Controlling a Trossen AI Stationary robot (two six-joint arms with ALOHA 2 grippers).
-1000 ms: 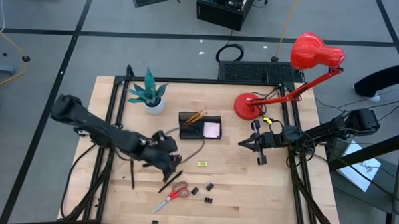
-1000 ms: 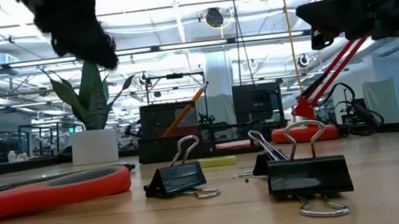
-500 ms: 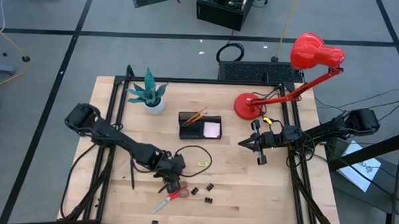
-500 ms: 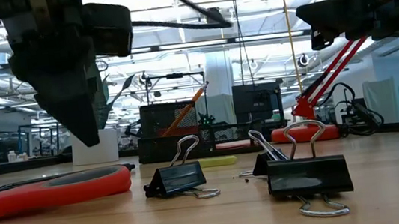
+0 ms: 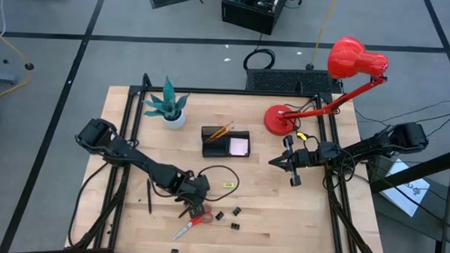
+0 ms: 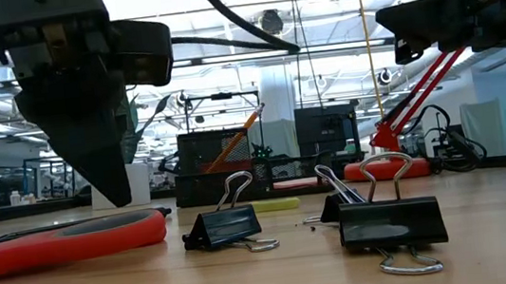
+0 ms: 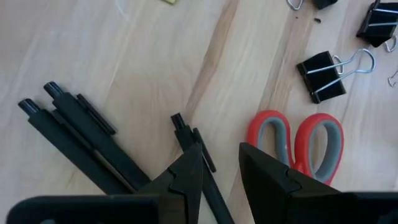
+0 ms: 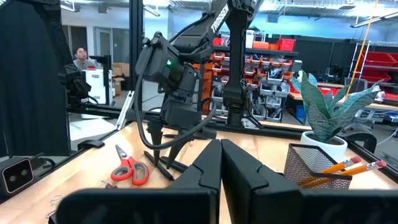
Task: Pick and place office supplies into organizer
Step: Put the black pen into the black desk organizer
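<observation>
High view shows the left gripper (image 5: pixel 193 209) lowered at lower centre of the frame, directly over the loose supplies on the desk (image 5: pixel 267 210), while the right gripper (image 5: pixel 292 171) waits at right of centre with its jaws together and nothing between them. Left wrist view gives the reason for the low pose: the jaws stand apart, tips pointing down, with one black pen (image 7: pixel 198 163) running under the left tip and the red-handled scissors (image 7: pixel 297 140) just beside the right tip; nothing is clamped yet. Which of the two items is targeted cannot be told, although the pen lies closest to the gap. Two further black pens (image 7: pixel 78 149) lie side by side at left of that frame, and a binder clip (image 7: pixel 326 73) lies apart at upper right. Low view confirms the binder clips (image 6: pixel 232 223) rest flat on the desk with wire handles raised, a form likely to need a narrow pinch. The organizer (image 5: pixel 225 141) stands at upper centre of the high view, well apart from the gripper, already holding orange pencils (image 5: pixel 220 131) in its left compartment and a pink sticky-note pad (image 5: pixel 239 146) in its right; a small yellow piece (image 5: pixel 228 185) lies between organizer and gripper.
</observation>
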